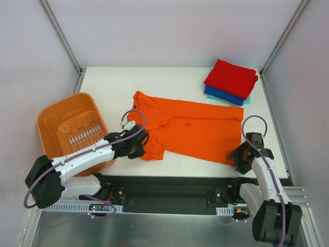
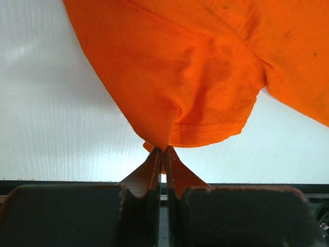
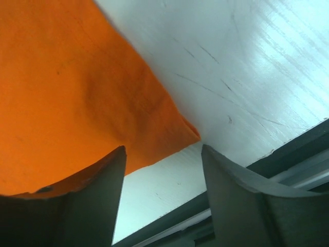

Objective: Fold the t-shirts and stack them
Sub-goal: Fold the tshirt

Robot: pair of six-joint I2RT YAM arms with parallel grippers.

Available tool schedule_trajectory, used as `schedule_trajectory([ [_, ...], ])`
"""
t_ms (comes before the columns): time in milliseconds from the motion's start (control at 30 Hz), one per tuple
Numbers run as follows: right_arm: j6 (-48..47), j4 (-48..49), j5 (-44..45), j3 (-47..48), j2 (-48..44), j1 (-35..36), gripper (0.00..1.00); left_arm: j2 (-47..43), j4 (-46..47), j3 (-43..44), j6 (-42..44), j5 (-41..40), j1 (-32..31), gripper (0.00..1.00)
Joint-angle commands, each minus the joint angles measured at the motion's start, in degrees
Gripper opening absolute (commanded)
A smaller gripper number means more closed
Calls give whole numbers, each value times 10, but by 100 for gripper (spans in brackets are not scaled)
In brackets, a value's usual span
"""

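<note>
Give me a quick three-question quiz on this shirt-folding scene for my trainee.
1. True or false: the left gripper is shut on the orange shirt.
2. Which colour tops the folded stack? A blue, B red, C green.
3. Fill in: the right gripper, at the shirt's near corner, is ___ (open or shut).
Key: 1 true; 2 B; 3 open.
</note>
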Motion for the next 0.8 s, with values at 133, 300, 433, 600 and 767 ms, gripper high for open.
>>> schedule_trajectory([
  [133,19,55,16,-21,11,-4,36,-8,-3,29,16,-17,8,0],
  [300,6,70,24,-16,33,-4,29,-7,-3,33,20,-19,13,0],
  [433,-13,94,4,-10,52,-4,8,-2,2,35,26,-17,18,0],
  [600,-47,98,-22,15,58,-4,1,12,26,47,46,-9,42,0],
  [767,-66,80,-22,67,51,-4,1,35,55,91,96,19,78,0],
])
